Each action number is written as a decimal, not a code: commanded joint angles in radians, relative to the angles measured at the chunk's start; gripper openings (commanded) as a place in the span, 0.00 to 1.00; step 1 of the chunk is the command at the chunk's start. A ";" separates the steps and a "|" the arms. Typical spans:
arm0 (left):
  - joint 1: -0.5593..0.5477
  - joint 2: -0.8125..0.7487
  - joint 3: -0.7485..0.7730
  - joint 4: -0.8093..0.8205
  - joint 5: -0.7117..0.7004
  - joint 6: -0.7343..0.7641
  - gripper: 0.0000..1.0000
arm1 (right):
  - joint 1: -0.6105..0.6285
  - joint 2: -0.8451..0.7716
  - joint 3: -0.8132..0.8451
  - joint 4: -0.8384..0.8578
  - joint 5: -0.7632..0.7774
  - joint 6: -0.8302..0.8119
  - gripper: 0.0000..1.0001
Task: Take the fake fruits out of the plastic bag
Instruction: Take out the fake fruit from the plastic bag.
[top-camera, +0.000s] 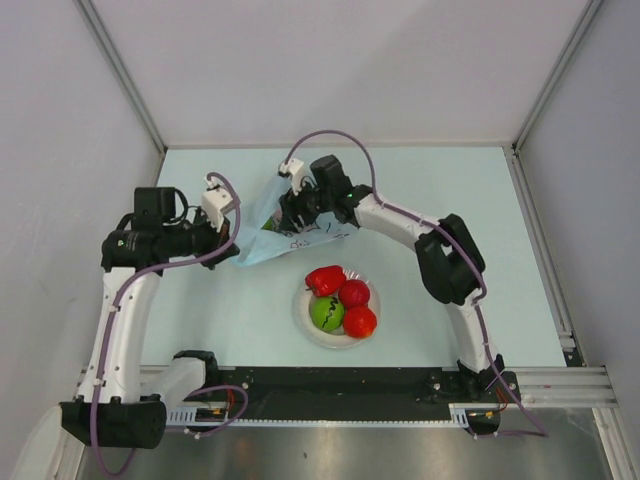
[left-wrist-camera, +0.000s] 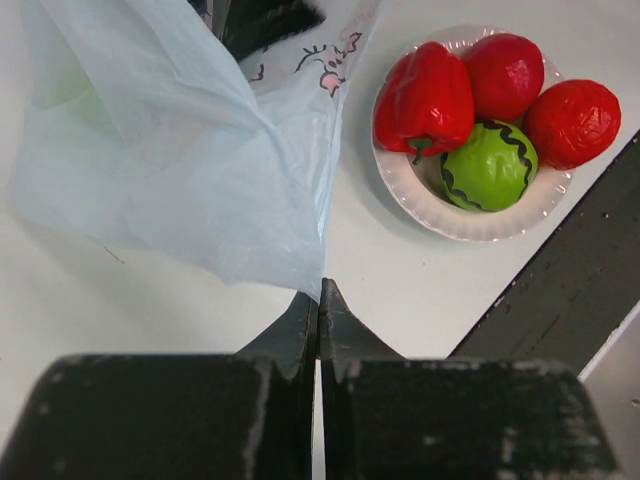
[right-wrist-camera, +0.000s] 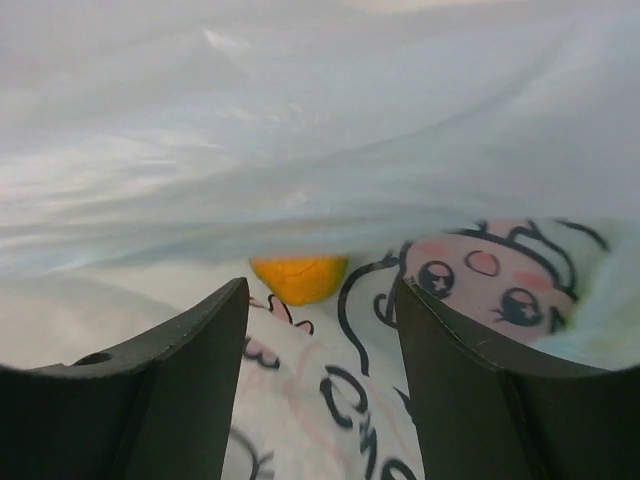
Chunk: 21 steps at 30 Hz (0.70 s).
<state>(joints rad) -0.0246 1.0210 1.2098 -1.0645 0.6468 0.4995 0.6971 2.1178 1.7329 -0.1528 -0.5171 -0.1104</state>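
The light-blue plastic bag (top-camera: 262, 243) lies at the table's middle back, lifted into a tent. My left gripper (top-camera: 238, 256) is shut on its thin edge, which shows in the left wrist view (left-wrist-camera: 320, 288) with the bag (left-wrist-camera: 180, 170) hanging just beyond. My right gripper (top-camera: 291, 212) is open and reaches into the bag's mouth. In the right wrist view an orange fruit (right-wrist-camera: 300, 277) lies inside the bag (right-wrist-camera: 300, 130), just beyond my open right gripper (right-wrist-camera: 322, 300) and apart from its fingers. A faint green shape (top-camera: 268, 225) shows through the bag.
A white paper plate (top-camera: 304, 322) sits in front of the bag. It holds a red pepper (top-camera: 325, 280), two round red fruits (top-camera: 354, 293) (top-camera: 359, 321) and a green striped ball (top-camera: 326, 313). The black base rail (top-camera: 330, 385) runs along the near edge.
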 joint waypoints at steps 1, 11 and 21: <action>0.006 -0.019 0.111 -0.118 -0.002 0.106 0.00 | 0.056 0.080 0.069 0.036 0.103 0.051 0.66; 0.006 -0.042 0.157 -0.109 -0.025 0.082 0.00 | 0.119 0.218 0.157 0.104 0.114 0.063 1.00; 0.006 -0.050 0.048 -0.045 -0.041 0.031 0.00 | 0.150 0.369 0.258 0.188 0.012 0.144 1.00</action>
<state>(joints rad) -0.0246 0.9798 1.2652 -1.1473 0.6029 0.5529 0.8299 2.4351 1.9148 -0.0067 -0.4728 0.0036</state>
